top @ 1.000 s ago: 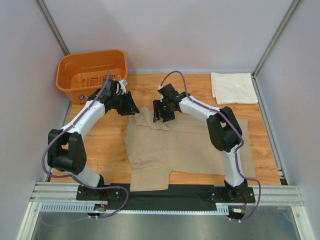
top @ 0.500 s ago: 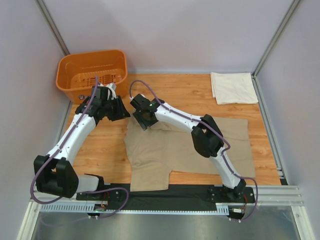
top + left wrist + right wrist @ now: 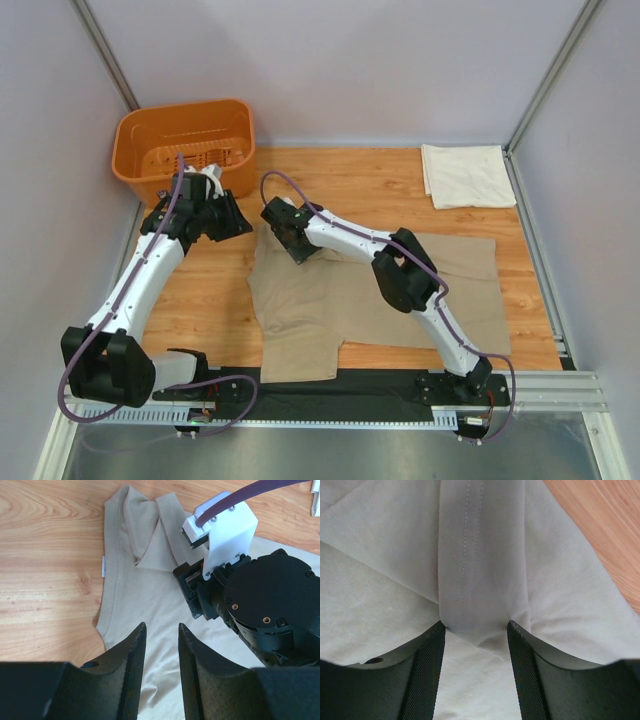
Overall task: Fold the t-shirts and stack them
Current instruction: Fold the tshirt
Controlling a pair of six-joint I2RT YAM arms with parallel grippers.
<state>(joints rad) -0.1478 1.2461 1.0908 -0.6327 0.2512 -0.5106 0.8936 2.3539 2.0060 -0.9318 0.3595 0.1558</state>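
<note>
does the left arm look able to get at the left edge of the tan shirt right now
Probably yes. The left end effector hovers open right by the tan shirt's left edge, with nothing in between. The right end effector sits farther in, at the folded sleeve, so it should not block.

No text, brand, number or sign can be read in any view. The only label-like thing is a small white fabric tag [image 3: 102, 566] at the hem of the tan-khaki soft fabric t-shirt [image 3: 150, 595]. It lies beyond the tips of the left fingers [image 3: 134, 652] and to their left, and is too small to show any print.
</note>
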